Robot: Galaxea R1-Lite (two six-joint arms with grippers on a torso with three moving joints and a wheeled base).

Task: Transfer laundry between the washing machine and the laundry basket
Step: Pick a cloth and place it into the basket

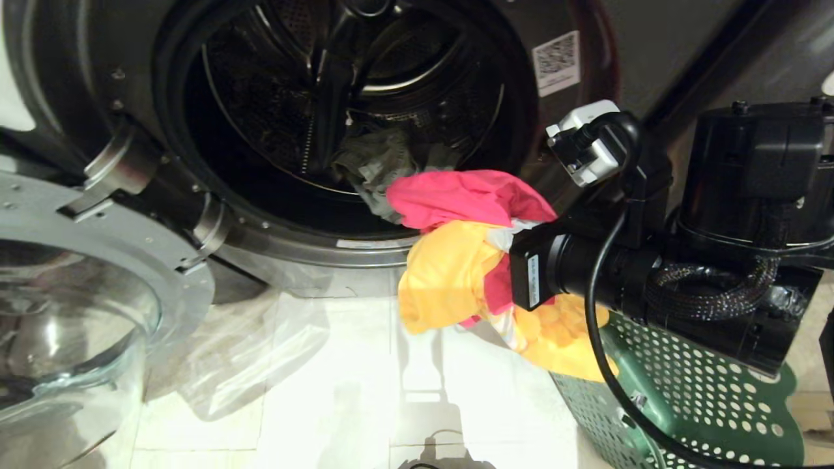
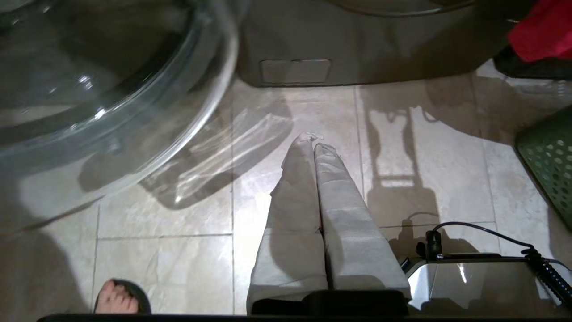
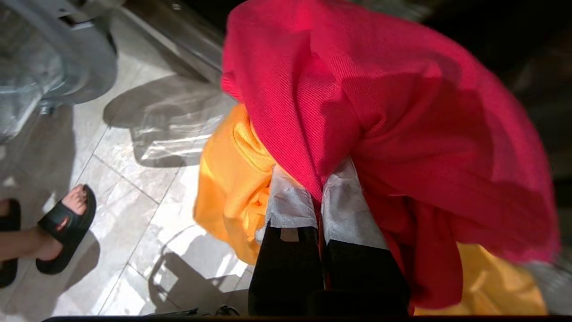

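Observation:
The washing machine (image 1: pixel 586 26) fills the top of the head view, its drum open with a grey-green garment (image 1: pixel 374 163) lying inside. My right gripper (image 3: pixel 319 185) is shut on a bundle of pink cloth (image 1: pixel 466 195) and yellow cloth (image 1: pixel 449 273), held in the air just before the drum's lower right rim; in the wrist view the pink cloth (image 3: pixel 384 103) hides the fingertips. The dark green laundry basket (image 1: pixel 690 404) stands on the floor under my right arm. My left gripper (image 2: pixel 313 142) is shut and holds nothing, high over the tiles.
The machine's glass door (image 1: pixel 71 326) hangs swung open at the left. A person's foot in a black sandal (image 3: pixel 67 219) stands on the pale tiled floor (image 1: pixel 326 404) near the door. The basket's corner (image 2: pixel 549 161) shows at the side of the left wrist view.

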